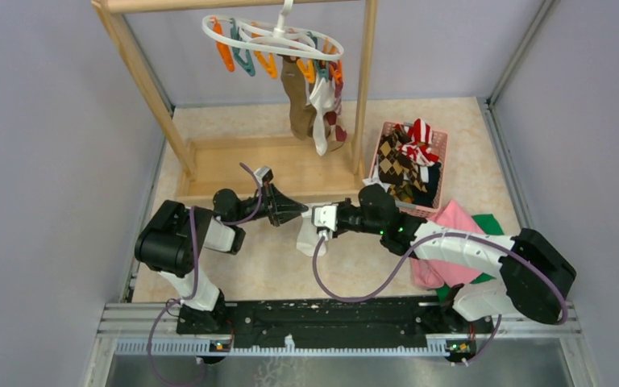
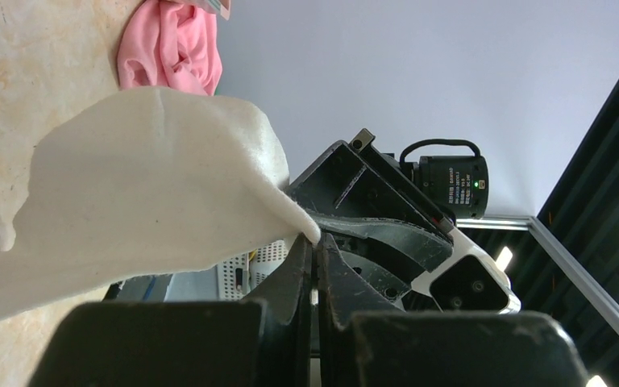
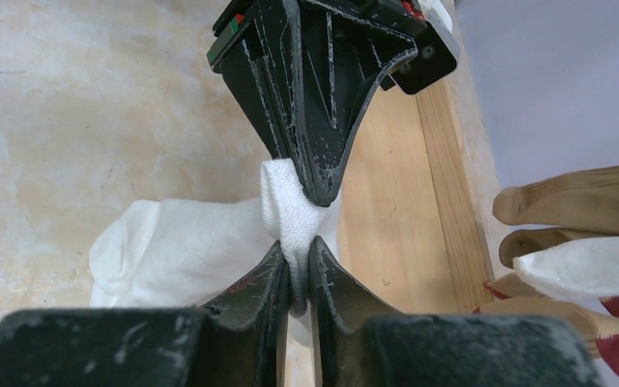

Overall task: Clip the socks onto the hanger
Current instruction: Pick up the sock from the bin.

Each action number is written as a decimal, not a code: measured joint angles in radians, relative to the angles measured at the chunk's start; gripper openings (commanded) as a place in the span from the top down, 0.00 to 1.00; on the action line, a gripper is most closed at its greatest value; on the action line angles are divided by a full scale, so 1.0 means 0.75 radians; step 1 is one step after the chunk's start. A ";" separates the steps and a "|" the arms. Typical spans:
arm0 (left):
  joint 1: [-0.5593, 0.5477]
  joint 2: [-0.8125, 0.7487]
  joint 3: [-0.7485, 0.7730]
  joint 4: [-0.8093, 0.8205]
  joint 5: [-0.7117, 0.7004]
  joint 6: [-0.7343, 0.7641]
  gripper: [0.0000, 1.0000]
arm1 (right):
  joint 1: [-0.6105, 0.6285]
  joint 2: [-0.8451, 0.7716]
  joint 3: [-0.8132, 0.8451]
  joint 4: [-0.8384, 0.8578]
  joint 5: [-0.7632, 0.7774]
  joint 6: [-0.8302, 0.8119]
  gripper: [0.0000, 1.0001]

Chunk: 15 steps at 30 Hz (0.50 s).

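A white sock (image 1: 307,239) hangs between my two grippers over the table's middle. My left gripper (image 1: 300,210) is shut, its tips (image 2: 316,246) pinching the sock's edge (image 2: 145,185). Facing it tip to tip, my right gripper (image 1: 316,219) is shut on the folded cuff (image 3: 290,214), the fabric squeezed between its fingers (image 3: 294,256). The left gripper (image 3: 324,197) shows from the right wrist view, touching the same fold. The white hanger (image 1: 267,32) with orange and teal clips hangs from the rack's top bar. Olive-brown (image 1: 298,105), white (image 1: 321,121) and maroon-striped socks dangle from it.
The wooden rack (image 1: 149,89) stands at the back, its base board (image 1: 290,165) just beyond the grippers. A pink basket (image 1: 443,149) of socks sits at the right. A pink cloth (image 1: 451,222) and a green cloth (image 1: 488,222) lie beside my right arm.
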 measured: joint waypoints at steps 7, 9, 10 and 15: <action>0.000 0.001 0.003 0.002 0.002 0.028 0.66 | 0.000 -0.047 0.000 -0.038 0.013 0.026 0.96; 0.004 -0.007 0.008 0.002 0.001 0.065 0.59 | 0.000 -0.070 0.002 -0.073 0.010 0.045 0.97; 0.008 -0.023 0.008 0.000 0.001 0.092 0.56 | -0.001 -0.079 0.007 -0.095 0.000 0.059 0.97; 0.020 -0.256 -0.039 0.006 -0.037 0.310 0.37 | -0.082 -0.111 0.027 -0.128 -0.145 0.200 0.98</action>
